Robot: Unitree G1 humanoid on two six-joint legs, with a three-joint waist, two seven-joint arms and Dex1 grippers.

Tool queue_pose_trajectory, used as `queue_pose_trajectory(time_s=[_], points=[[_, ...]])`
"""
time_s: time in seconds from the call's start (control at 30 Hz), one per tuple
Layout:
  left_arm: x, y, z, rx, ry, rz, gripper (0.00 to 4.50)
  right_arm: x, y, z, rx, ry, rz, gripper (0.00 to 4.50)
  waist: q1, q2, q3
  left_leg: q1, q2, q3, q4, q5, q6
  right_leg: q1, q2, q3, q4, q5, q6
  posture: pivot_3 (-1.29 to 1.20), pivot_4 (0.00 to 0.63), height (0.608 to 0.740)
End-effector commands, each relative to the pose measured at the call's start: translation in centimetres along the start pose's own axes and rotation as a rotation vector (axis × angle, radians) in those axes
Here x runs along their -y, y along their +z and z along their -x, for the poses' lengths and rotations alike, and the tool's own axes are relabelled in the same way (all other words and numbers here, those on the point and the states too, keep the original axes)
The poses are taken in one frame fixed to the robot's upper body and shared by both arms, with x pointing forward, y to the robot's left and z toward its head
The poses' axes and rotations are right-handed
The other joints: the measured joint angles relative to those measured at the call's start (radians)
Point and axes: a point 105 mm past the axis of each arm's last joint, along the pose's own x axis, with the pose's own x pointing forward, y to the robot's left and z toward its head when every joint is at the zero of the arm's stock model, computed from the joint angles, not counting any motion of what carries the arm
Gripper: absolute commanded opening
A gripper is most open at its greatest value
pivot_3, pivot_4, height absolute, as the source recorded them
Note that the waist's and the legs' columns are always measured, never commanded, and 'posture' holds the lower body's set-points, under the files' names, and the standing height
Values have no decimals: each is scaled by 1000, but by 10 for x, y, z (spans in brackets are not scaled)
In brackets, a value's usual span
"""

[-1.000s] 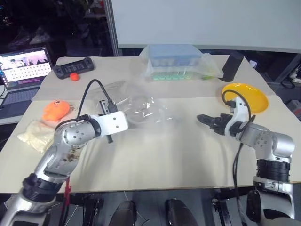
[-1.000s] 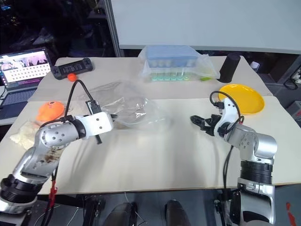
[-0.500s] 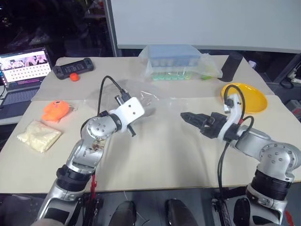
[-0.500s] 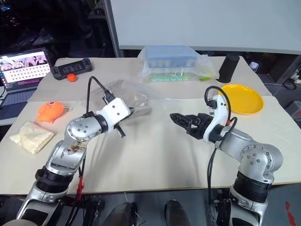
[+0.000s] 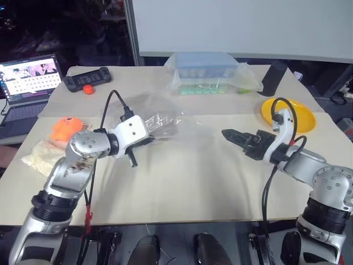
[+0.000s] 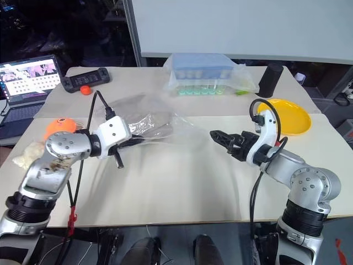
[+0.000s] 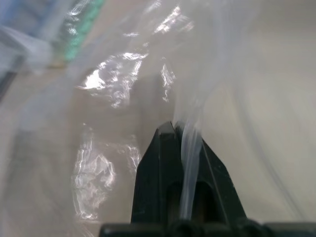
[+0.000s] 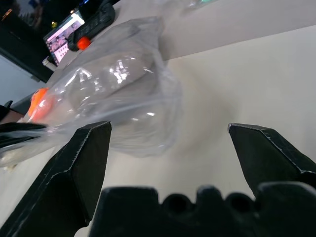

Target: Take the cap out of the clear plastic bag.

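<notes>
The clear plastic bag (image 5: pixel 168 122) lies crinkled left of the table's middle. My left gripper (image 5: pixel 148 134) is shut on its near left edge, and a pinched strip of plastic (image 7: pixel 190 148) runs between the black fingers (image 7: pixel 158 168). Through the plastic a pale rounded bulge shows, the cap (image 8: pixel 121 74), its brim hidden by wrinkles. My right gripper (image 6: pixel 219 139) hovers to the right of the bag, pointing at it with a gap of bare table between. It is open, with wide-set fingers (image 8: pixel 84 163) and nothing between them.
At the back stands a blue-lidded box (image 5: pixel 204 72) in clear wrap, with a black cylinder (image 5: pixel 274 77) beside it. A yellow plate (image 5: pixel 292 113) is at the right. On the left are an orange toy (image 5: pixel 66 127), a bag of white grains (image 5: pixel 41 154), a laptop (image 5: pixel 27 77) and a black controller (image 5: pixel 88 77).
My left gripper swung toward the table's middle with the bag, then came back left with its wrist rolled. The bag now trails out flatter. My right gripper reached toward the bag, then drew back slightly.
</notes>
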Motion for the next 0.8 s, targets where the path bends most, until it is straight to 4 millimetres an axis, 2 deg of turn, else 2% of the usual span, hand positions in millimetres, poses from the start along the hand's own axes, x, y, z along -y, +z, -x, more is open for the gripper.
queue_pose_trajectory(time_s=[0.03,0.13,0.27,0.37,0.5,0.57,0.8], points=[[19,9,10,16,-158,-27,644,2,4,-1,36,-13,22,4500,-2,0,0,0,0,0,0,0,0,0,0,0,0,0,0,0,150,740],[21,2,14,-26,-197,-96,1708,2,2,-2,38,-13,24,4500,-3,0,0,1,0,0,0,0,0,0,0,0,0,0,0,0,150,740],[12,-1,23,-70,-220,-192,3297,4,-1,-2,42,-23,19,4500,0,0,0,1,0,0,0,0,0,0,0,0,0,0,0,0,150,740],[5,7,26,-66,-248,-222,4300,7,-4,-2,45,-34,13,4500,2,0,0,0,0,0,0,0,0,0,1,0,-1,-1,1,0,150,740],[7,46,23,95,-313,-85,4411,9,-5,-1,52,-44,11,4500,5,0,0,-1,0,0,0,0,0,0,0,0,-2,-2,3,0,150,740],[4,60,19,131,-307,-64,4411,11,-4,-1,58,-53,9,4500,4,0,0,-1,0,0,0,0,0,0,0,0,-2,-3,6,0,150,740],[15,59,-5,90,-317,-158,4411,15,-5,1,71,-82,3,4500,-4,0,0,1,1,0,-1,0,0,0,1,1,0,-2,3,0,150,740]])
